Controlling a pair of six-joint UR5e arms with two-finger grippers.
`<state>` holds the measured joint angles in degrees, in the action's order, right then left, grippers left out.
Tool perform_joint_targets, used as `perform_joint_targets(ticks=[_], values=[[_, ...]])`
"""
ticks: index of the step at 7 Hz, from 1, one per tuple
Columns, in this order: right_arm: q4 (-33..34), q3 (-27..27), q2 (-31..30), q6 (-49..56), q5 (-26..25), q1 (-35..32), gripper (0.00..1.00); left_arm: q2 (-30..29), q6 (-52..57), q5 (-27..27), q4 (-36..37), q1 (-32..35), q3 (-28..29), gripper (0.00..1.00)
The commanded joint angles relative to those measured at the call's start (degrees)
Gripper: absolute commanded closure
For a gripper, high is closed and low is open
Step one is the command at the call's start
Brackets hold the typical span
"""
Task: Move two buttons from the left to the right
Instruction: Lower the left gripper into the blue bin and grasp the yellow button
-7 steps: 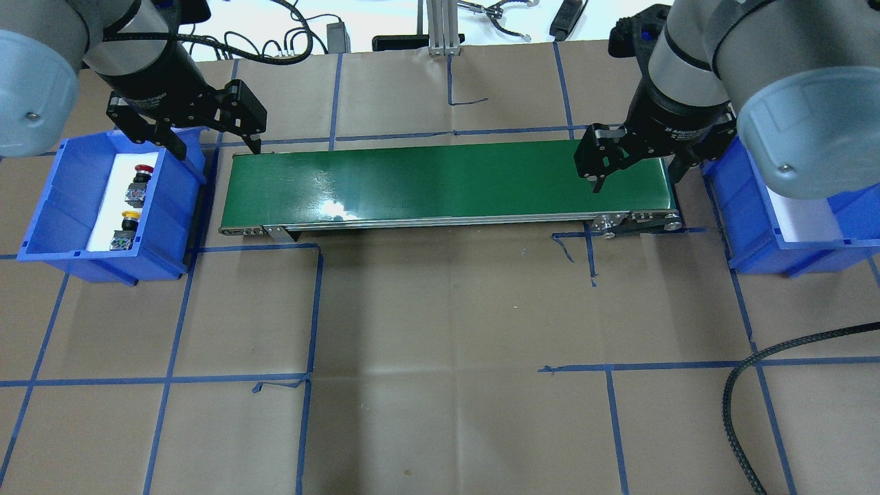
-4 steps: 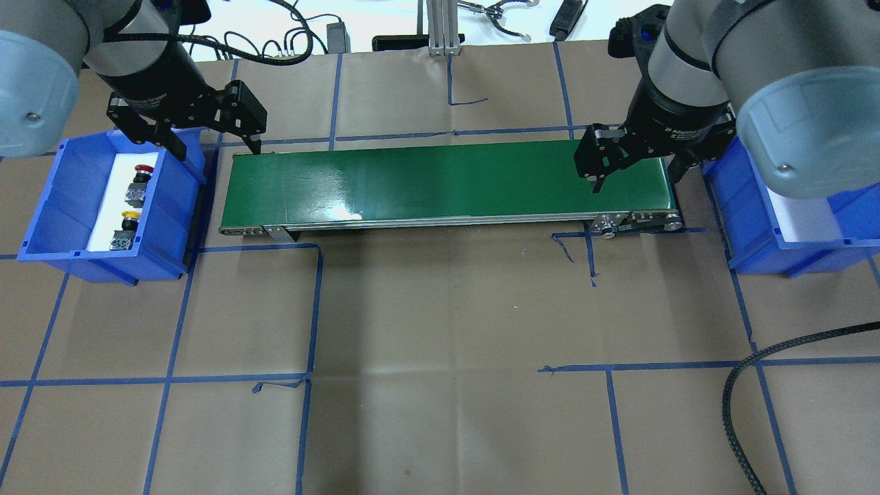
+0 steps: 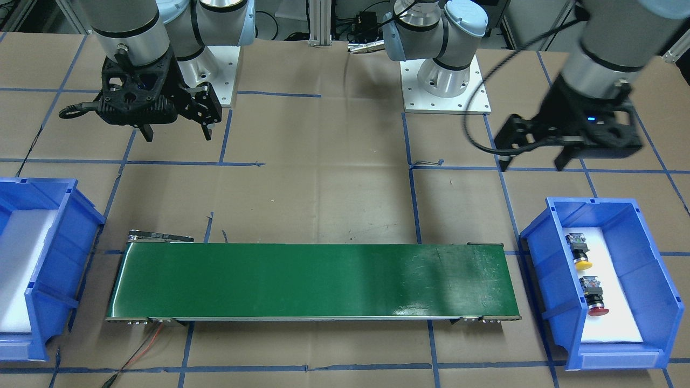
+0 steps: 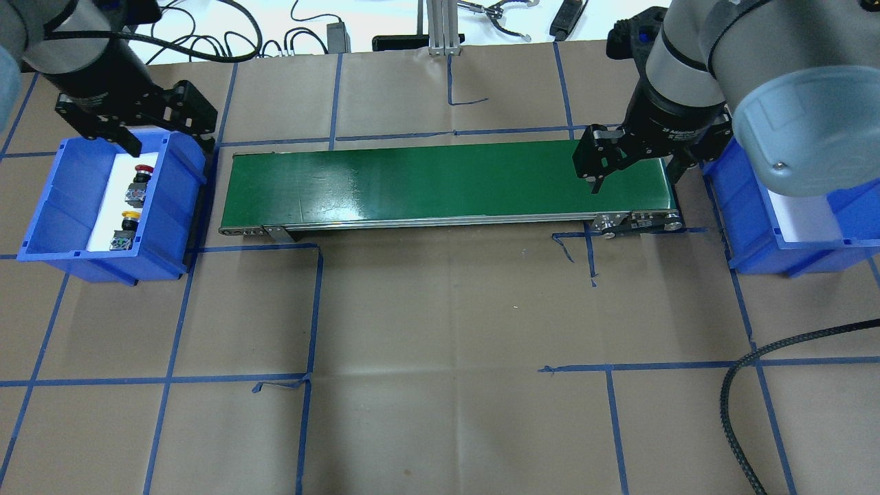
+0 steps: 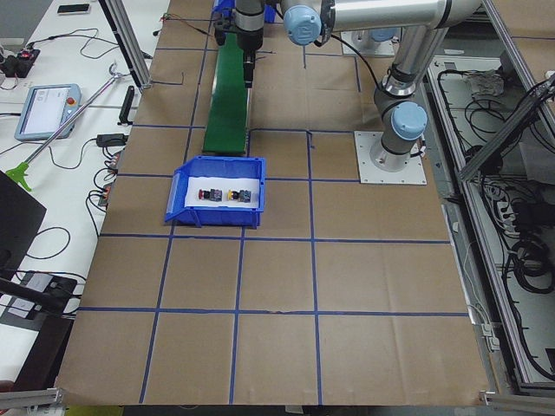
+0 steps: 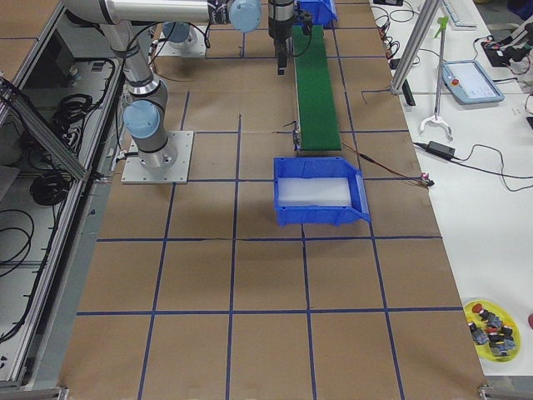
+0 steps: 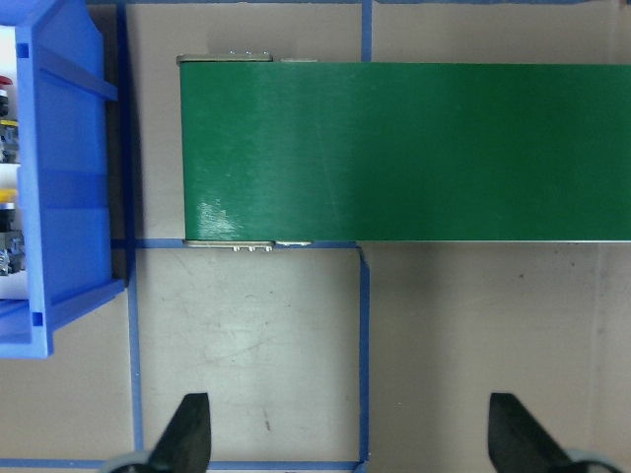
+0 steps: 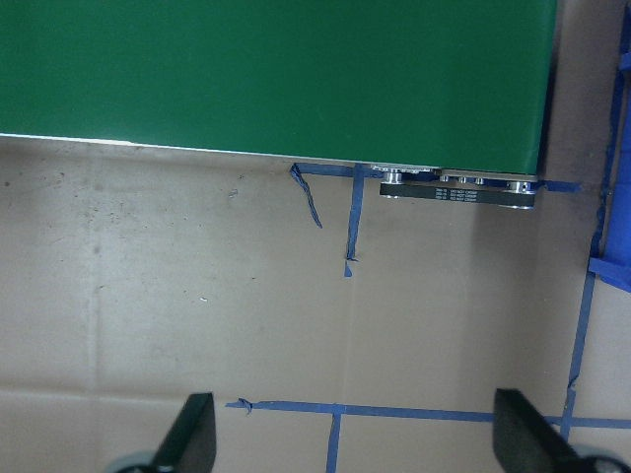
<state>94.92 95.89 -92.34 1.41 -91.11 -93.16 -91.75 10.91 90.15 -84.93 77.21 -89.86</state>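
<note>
The red button (image 4: 141, 177) and the yellow button (image 4: 127, 223) lie on white foam in the blue left bin (image 4: 172, 206). They also show in the front view, red (image 3: 594, 299) and yellow (image 3: 581, 256). My left gripper (image 4: 172, 148) is open and empty, high over the table near the belt's left end; in the front view (image 3: 532, 164) it sits behind the bin (image 3: 544, 269). My right gripper (image 4: 636, 182) is open and empty above the table near the right end of the green conveyor belt (image 4: 447, 182). The wrist views show bare open fingers (image 7: 187, 434) (image 8: 192, 434).
An empty blue right bin (image 4: 749, 227) with white foam stands past the belt's right end. A black cable (image 4: 756, 364) curls over the table's near right. A yellow plate of spare buttons (image 6: 491, 325) lies on the side bench.
My left gripper has moved left, from the belt's left end towards the left bin. The right gripper has barely moved. The buttons have not moved.
</note>
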Motion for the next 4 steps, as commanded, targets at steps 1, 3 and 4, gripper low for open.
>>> perform_joint_targets(ticks=[1,3,4], values=[[0.0,0.0,0.1,0.0,0.1,0.0,0.00,-1.1,7.3,-0.1,0.2,-9.8,-0.4,0.00],[0.0,0.0,0.0,0.0,0.0,0.0,0.00,-3.8,15.0,-0.7,3.7,-16.8,-1.6,0.00],[0.1,0.0,-0.1,0.0,0.0,0.0,0.00,-5.4,18.2,-0.7,5.1,-18.0,-1.7,0.00]])
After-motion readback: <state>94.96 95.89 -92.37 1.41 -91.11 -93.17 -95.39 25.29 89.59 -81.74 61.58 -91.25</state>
